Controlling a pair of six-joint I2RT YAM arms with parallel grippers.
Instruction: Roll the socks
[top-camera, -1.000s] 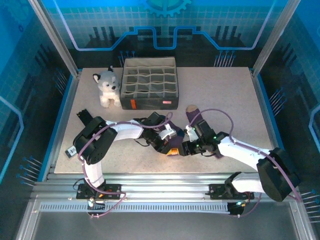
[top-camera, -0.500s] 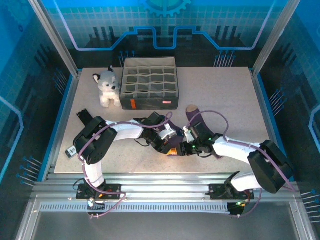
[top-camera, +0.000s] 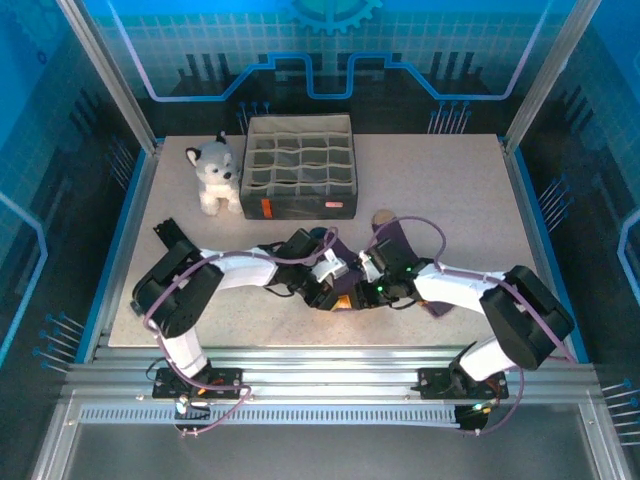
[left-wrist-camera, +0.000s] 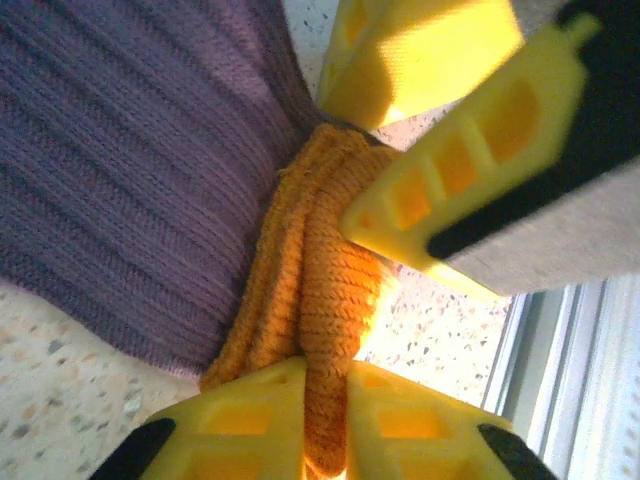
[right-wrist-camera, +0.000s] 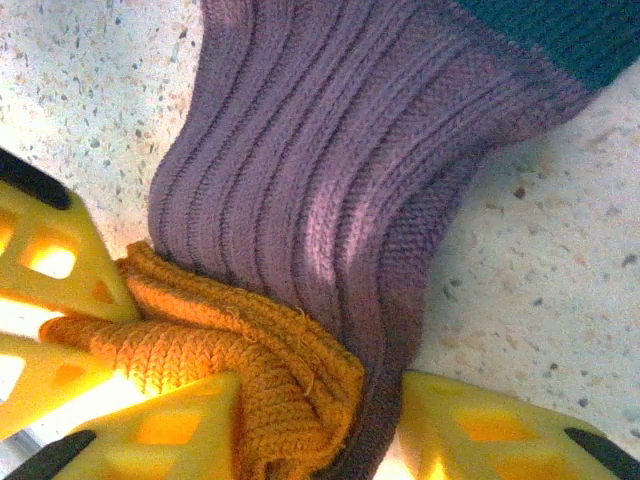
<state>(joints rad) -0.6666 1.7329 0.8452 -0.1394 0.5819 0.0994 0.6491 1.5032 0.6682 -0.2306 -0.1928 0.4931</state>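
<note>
The purple socks (top-camera: 396, 238) lie bunched between both arms near the table's front middle, a tan toe (top-camera: 383, 216) pointing away from me. Their orange cuff (top-camera: 345, 301) sits between the two grippers. In the left wrist view my left gripper (left-wrist-camera: 325, 365) is shut on a fold of the orange cuff (left-wrist-camera: 320, 260), with the purple knit (left-wrist-camera: 130, 150) beyond and the right gripper's fingers (left-wrist-camera: 450, 190) close above. In the right wrist view my right gripper (right-wrist-camera: 320, 385) has its jaws pressed on the orange cuff (right-wrist-camera: 280, 370) and the purple sock edge (right-wrist-camera: 300, 180). A navy patch (right-wrist-camera: 560, 30) shows at the top.
A grey divided organiser box (top-camera: 300, 165) stands at the back, with a plush husky (top-camera: 213, 175) to its left. A small dark object (top-camera: 143, 303) lies near the left edge, about midway back. The table's front edge (top-camera: 330, 343) runs just below the grippers.
My right arm has lowered at the cuff and its jaws have narrowed onto the cloth. The left gripper has stayed at the cuff, its hold slightly looser.
</note>
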